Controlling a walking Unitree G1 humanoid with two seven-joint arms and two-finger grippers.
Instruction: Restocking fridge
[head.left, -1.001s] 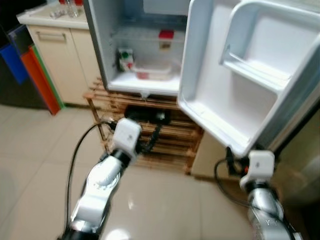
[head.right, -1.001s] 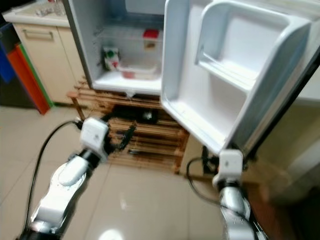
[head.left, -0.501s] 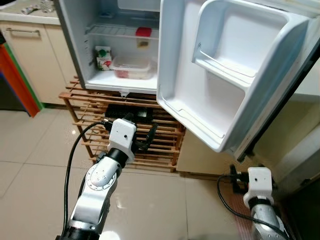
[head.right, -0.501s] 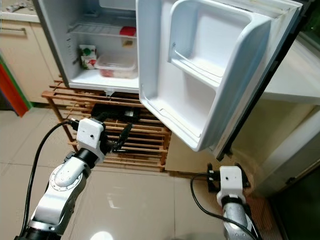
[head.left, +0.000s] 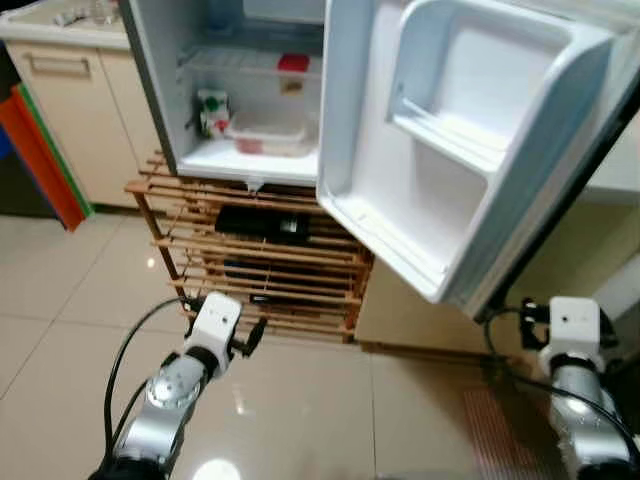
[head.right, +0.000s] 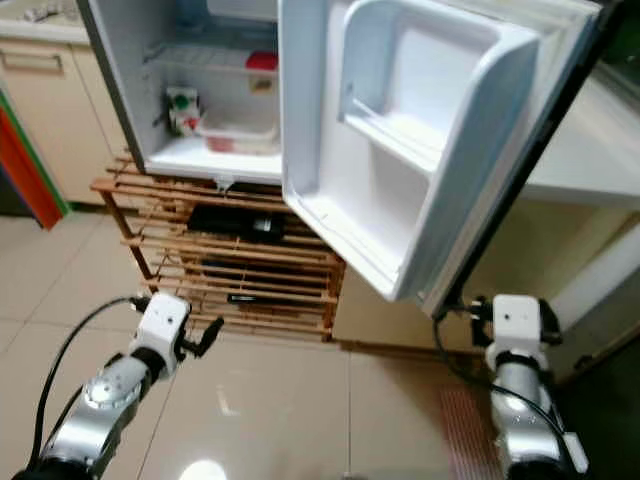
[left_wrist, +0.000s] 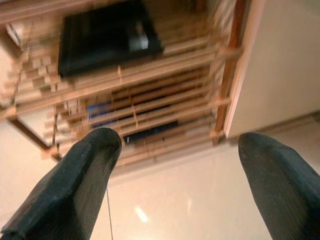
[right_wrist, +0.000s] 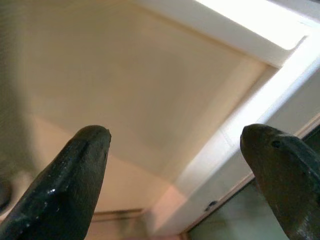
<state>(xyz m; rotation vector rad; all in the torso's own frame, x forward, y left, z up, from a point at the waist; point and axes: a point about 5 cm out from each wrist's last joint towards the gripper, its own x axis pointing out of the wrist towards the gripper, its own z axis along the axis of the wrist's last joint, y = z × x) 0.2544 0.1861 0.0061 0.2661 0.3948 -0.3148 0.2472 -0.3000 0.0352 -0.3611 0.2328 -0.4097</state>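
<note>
Standing open, the glossy white fridge (head.left: 250, 150) tops a slatted wooden rack (head.left: 260, 265).

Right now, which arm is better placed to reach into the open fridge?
Left, probably. The left gripper hangs open in front of the wooden rack, below the fridge compartment. The right gripper is open too, but to the right of the open door.

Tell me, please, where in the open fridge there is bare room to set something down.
The fridge door offers the most room: its upper door bin and lower door bin look bare. Inside, the floor is crowded at the left by the carton and clear container; a bare strip remains along the front edge.
</note>
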